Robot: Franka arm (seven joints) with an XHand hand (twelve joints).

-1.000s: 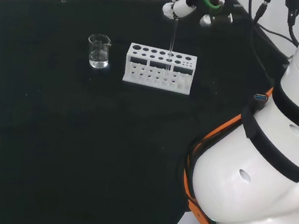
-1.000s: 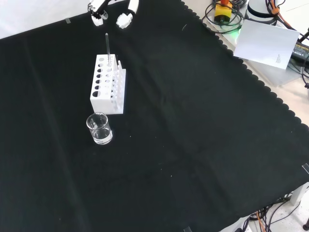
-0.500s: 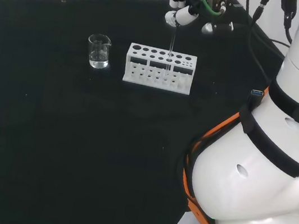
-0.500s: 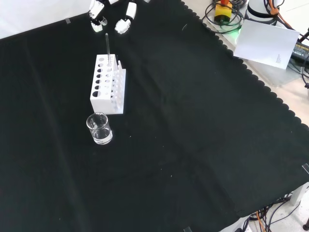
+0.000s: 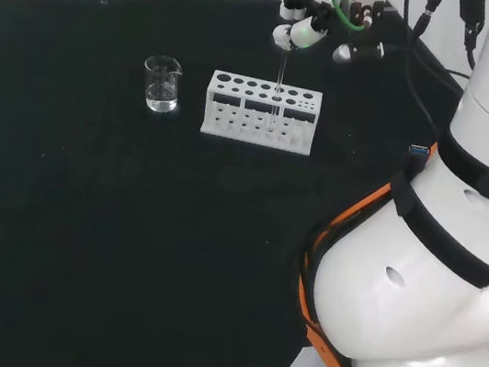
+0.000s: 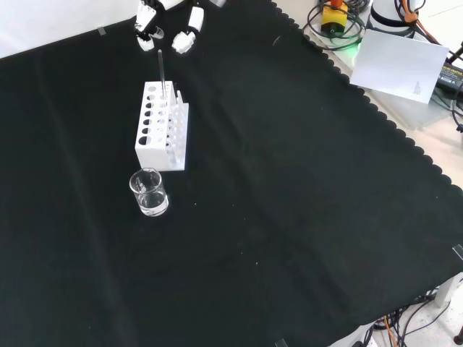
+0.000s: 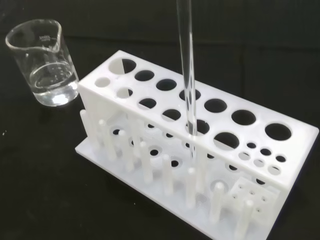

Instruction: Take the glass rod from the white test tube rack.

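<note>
The clear glass rod (image 5: 278, 86) stands upright in a hole of the white test tube rack (image 5: 222, 106), toward the rack's right end in the head view. My hand (image 5: 298, 32) hovers just above the rod's top with its fingers spread and nothing held. In the front view the rod (image 6: 161, 72) rises from the far end of the rack (image 6: 145, 148), and two fingertips (image 6: 182, 40) hang at either side above its tip. The wrist view looks down the rod (image 7: 187, 75) into the rack (image 7: 295, 150).
A small glass beaker (image 5: 161, 85) with some clear liquid stands to the left of the rack in the head view; in the front view the beaker (image 6: 149, 194) is nearer than the rack. The beaker (image 7: 45, 65) is close beside the rack's end. Open black cloth lies around.
The hand has come down closer to the rod's top over the last second. The rod, rack and beaker have stayed in place.
</note>
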